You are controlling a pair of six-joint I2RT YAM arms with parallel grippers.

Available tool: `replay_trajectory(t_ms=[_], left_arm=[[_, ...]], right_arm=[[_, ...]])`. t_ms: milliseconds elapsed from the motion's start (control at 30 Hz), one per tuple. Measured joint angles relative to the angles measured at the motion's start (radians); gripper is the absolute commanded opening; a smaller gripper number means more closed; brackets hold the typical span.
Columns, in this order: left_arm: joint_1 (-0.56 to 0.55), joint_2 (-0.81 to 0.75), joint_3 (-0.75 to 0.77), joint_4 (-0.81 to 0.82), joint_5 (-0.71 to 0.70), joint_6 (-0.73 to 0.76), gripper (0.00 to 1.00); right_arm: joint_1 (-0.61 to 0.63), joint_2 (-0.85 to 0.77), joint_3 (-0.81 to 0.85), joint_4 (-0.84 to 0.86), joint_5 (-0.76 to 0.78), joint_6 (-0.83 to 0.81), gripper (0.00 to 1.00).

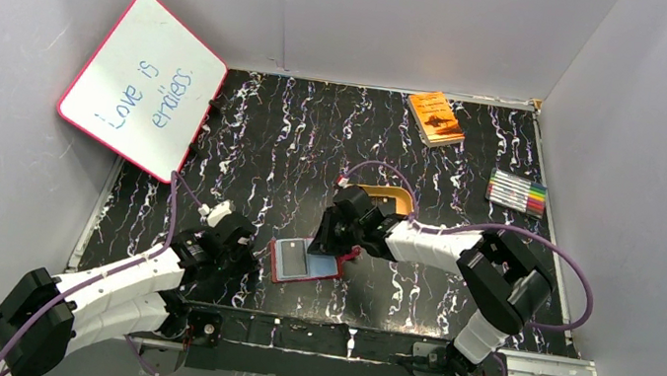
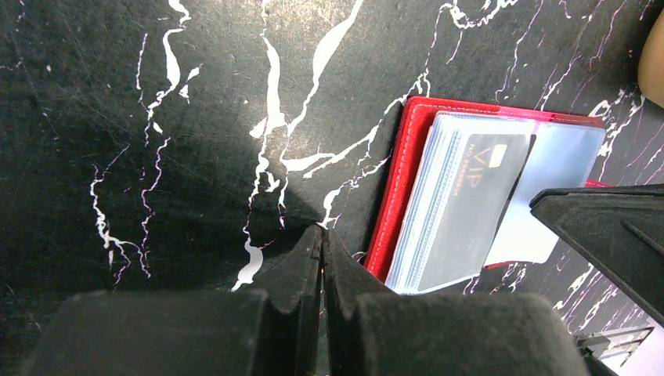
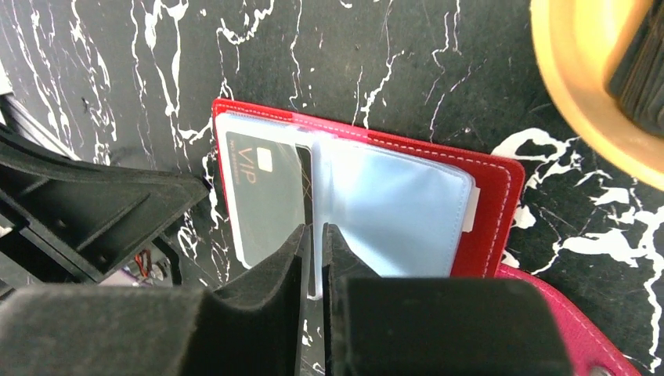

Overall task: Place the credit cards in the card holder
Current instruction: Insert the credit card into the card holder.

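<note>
The card holder [image 1: 303, 263] lies open on the black marbled table, red with clear plastic sleeves [image 3: 391, 204]. A black credit card [image 3: 258, 188] marked VIP sits inside the left sleeve [image 2: 478, 188]. My right gripper [image 3: 313, 229] is over the middle of the holder, its jaws nearly together just above the card's bare edge. My left gripper [image 2: 322, 229] is shut and empty, its tips on the table just left of the holder's red cover [image 2: 395, 188].
A gold oval tray [image 1: 386, 196] stands right behind the holder with something dark in it [image 3: 642, 70]. An orange book [image 1: 436, 117] and a set of markers [image 1: 517, 192] lie at the back right. A whiteboard [image 1: 143, 85] leans at the back left.
</note>
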Motion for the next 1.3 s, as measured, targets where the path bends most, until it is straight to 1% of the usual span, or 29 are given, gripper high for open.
replay_trajectory(t_ms=[100,200,467,733,1033,1100,1167,1300], left_arm=[[0.000,0.000,0.000,0.000,0.000,0.000,0.00],[0.000,0.004,0.000,0.002,0.000,0.001,0.00],[0.000,0.010,0.000,0.017,0.004,0.010,0.00],[0.000,0.064,-0.001,0.101,0.048,0.040,0.00],[0.001,0.075,0.000,0.125,0.067,0.072,0.00],[0.002,0.078,0.000,0.129,0.071,0.076,0.00],[0.003,0.077,0.001,0.128,0.071,0.079,0.00],[0.003,0.052,0.001,0.099,0.063,0.077,0.00]], right_arm=[[-0.002,0.002,0.022,-0.032,0.014,-0.019,0.06],[-0.004,0.014,0.046,-0.051,0.015,-0.037,0.04],[-0.004,0.059,0.052,-0.070,-0.002,-0.068,0.03],[0.010,0.098,0.086,-0.069,-0.039,-0.087,0.03],[0.025,0.105,0.094,-0.055,-0.037,-0.090,0.03],[0.027,0.105,0.094,-0.054,-0.035,-0.089,0.04],[0.028,0.103,0.094,-0.056,-0.027,-0.089,0.09],[0.041,0.056,0.094,-0.107,0.027,-0.097,0.26]])
